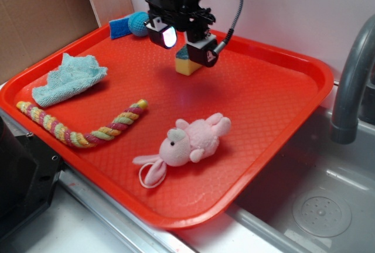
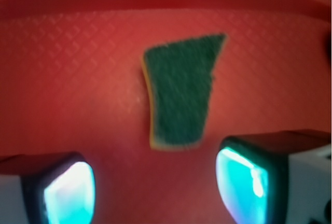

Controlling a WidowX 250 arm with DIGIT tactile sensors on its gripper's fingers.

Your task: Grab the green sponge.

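Green sponge (image 2: 180, 92): lying flat on the red tray (image 2: 62, 68), ahead of the fingertips.
Fingers (image 2: 70, 193): spread wide, holding nothing, hovering above it.

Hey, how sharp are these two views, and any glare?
Wrist view: soft overall, green sponge slightly blurred, fingers out of focus and glowing cyan. Exterior view: mostly sharp, one finger pad blown out white, faint sheen on the red tray.
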